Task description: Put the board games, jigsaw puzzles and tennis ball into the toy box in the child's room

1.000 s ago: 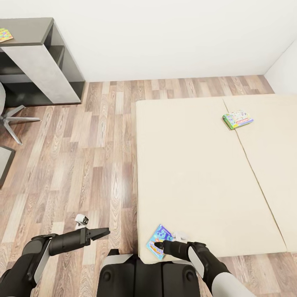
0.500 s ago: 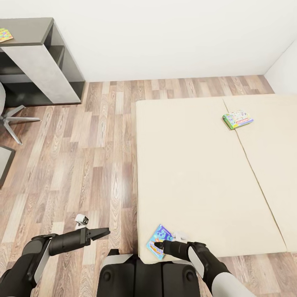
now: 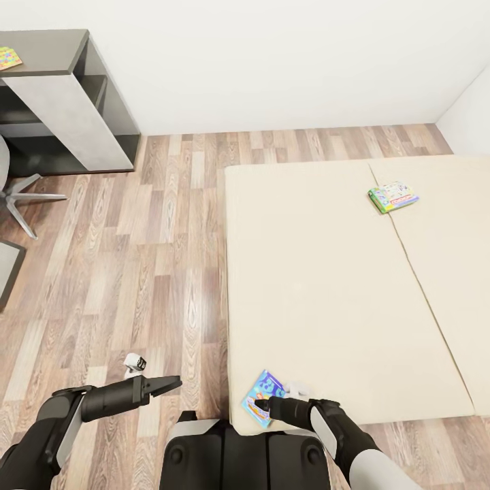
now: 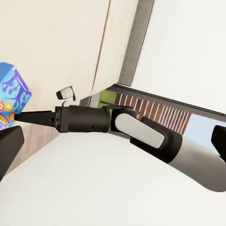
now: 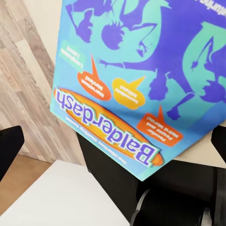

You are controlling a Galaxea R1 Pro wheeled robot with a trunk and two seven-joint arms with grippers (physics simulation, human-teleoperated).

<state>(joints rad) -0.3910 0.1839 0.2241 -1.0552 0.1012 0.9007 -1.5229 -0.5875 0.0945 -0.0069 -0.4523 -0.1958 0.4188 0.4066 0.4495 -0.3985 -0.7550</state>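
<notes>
A light blue board game [image 3: 261, 396] lies at the near corner of the bed [image 3: 327, 286], partly over its edge. My right gripper [image 3: 261, 407] hovers at the box's near edge. In the right wrist view its fingers [image 5: 9, 147] stand wide apart and open, with the "Balderdash" cover [image 5: 141, 84] between them. A green-edged board game [image 3: 393, 197] lies far back on the mattress. My left gripper [image 3: 170, 385] is open over the floor with nothing in it. The left wrist view looks at my right arm [image 4: 94, 120] and the blue box [image 4: 12, 96]. A jigsaw puzzle [image 3: 9, 58] lies on a dark grey desk.
The dark grey desk [image 3: 75, 88] with a pale panel stands at the back left, against the white wall. A chair base [image 3: 20, 199] is beside it. Wood-plank floor [image 3: 150, 258] runs between the desk and the bed.
</notes>
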